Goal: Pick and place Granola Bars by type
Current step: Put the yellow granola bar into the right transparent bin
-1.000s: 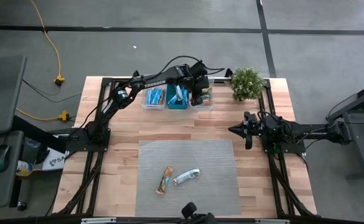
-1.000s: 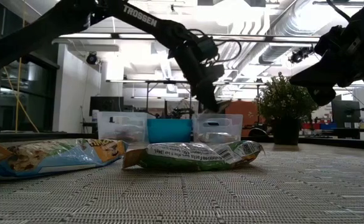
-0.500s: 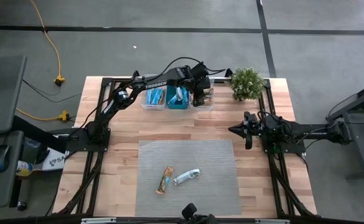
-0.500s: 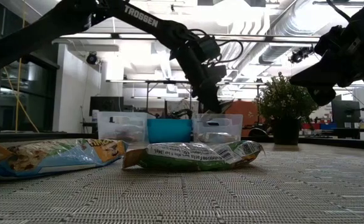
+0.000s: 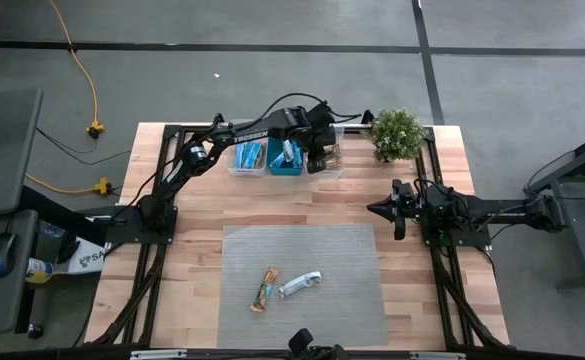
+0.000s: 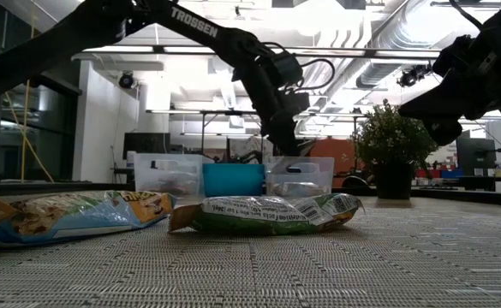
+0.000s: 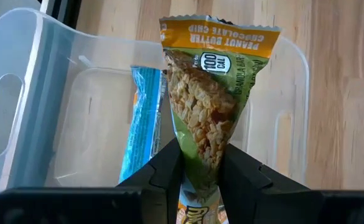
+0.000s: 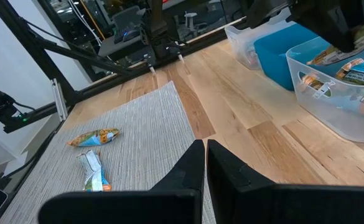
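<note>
From overhead I can't make out what my left gripper (image 5: pixel 317 160) carries — the arm hides the clear bin (image 5: pixel 330 165) under it. The wrist camera settles it: the fingers (image 7: pixel 169 168) are clamped on a green-and-orange granola bar (image 7: pixel 210 106), held over that bin, its lower end cut off; I read "PEANUT BUTTER CHOCOLATE CHIP" and "100 CAL". A blue bar (image 7: pixel 143 124) lies in the bin. "TROSSEN" shows on the arm. Two more bars (image 5: pixel 285 286) lie on the grey mat (image 5: pixel 342 260). My right gripper (image 8: pixel 205 163) waits near the plant (image 5: pixel 397 133) — fingers together.
</note>
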Motion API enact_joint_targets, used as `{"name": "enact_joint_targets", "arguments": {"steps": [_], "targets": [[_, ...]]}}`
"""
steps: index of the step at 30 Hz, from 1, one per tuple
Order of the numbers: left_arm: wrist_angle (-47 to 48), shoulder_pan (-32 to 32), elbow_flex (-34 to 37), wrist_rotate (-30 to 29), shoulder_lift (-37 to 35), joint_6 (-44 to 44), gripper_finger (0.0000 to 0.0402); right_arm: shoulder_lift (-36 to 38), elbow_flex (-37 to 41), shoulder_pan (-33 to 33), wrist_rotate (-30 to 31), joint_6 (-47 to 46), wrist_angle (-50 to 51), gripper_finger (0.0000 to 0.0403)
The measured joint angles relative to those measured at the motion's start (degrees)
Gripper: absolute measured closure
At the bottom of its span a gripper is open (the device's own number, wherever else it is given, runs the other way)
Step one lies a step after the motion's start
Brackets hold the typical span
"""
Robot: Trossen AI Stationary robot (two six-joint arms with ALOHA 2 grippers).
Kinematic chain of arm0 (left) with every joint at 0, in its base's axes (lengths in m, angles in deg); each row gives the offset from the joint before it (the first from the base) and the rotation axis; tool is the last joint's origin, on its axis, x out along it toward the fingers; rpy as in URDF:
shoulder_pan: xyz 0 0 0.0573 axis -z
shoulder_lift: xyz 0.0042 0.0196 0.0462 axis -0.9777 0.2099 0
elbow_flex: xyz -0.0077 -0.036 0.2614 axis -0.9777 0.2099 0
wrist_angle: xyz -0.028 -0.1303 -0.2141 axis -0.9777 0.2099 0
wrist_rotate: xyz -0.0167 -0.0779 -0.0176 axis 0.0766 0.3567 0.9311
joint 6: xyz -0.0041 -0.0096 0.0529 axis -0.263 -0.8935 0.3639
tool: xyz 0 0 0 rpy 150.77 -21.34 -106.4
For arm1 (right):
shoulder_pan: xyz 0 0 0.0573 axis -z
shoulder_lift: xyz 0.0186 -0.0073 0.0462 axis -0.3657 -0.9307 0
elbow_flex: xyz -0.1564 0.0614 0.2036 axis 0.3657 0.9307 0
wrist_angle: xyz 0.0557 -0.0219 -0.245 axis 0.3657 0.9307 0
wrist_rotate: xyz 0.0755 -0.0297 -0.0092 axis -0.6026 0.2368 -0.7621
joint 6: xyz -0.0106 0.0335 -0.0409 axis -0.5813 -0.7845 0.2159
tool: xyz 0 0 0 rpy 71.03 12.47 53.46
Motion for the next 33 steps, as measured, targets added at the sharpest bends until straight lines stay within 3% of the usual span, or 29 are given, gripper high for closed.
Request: {"name": "enact_joint_targets", "arguments": {"steps": [10,22,33], "targets": [[0.86,0.22,0.00,-0.02,-0.07,1.28,0.0307,0.00,0.00,0.00,-0.01,0.00,0.00,0.0402],[0.48,0.77,-0.03,-1.01,-0.09,1.50,0.0207,0.00,0.00,0.00,-0.01,-0.01,0.00,0.0402],[10.86,0.80,-10.70,2.18,-0.63,0.14,0.0195,-0.01,0.00,0.00,0.00,-0.01,0.00,0.0402]]}}
